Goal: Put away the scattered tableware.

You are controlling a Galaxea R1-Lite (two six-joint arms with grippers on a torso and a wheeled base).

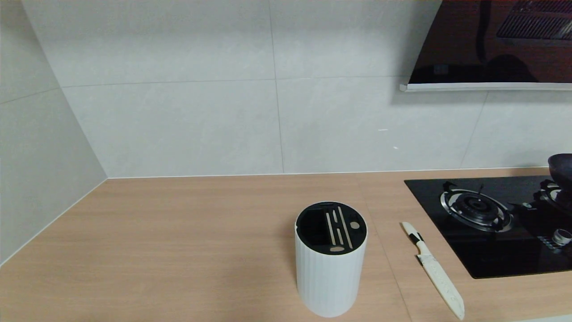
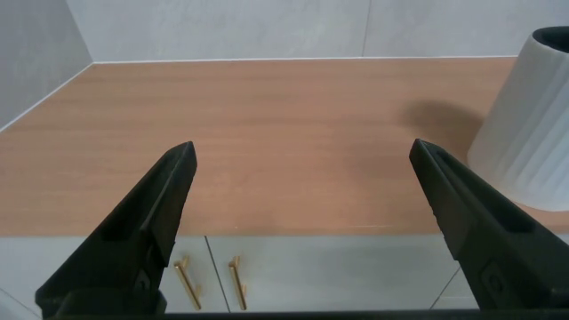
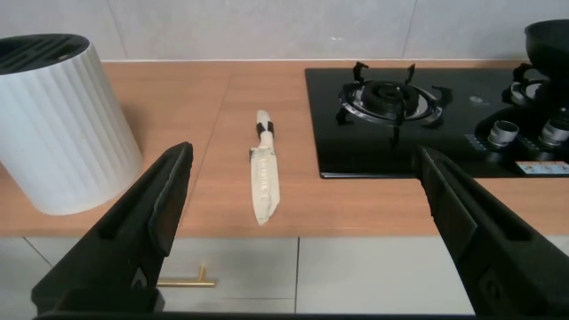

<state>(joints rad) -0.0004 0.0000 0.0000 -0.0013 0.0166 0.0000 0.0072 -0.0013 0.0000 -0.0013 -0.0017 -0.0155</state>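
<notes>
Wooden table (image 1: 178, 232), black hob (image 1: 482, 257) at its right end. White ribbed knife holder (image 1: 330, 268) upright near the front edge. Knife (image 1: 431, 266) flat between holder and hob, touching neither. Left pincer (image 2: 300, 151) and right pincer (image 3: 303, 153) both spread

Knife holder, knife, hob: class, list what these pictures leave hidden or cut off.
1. Knife holder: far side hidden, head view.
2. Dark pot: cut off by the head view's right edge.
3. Knife: underside hidden against the counter.
</notes>
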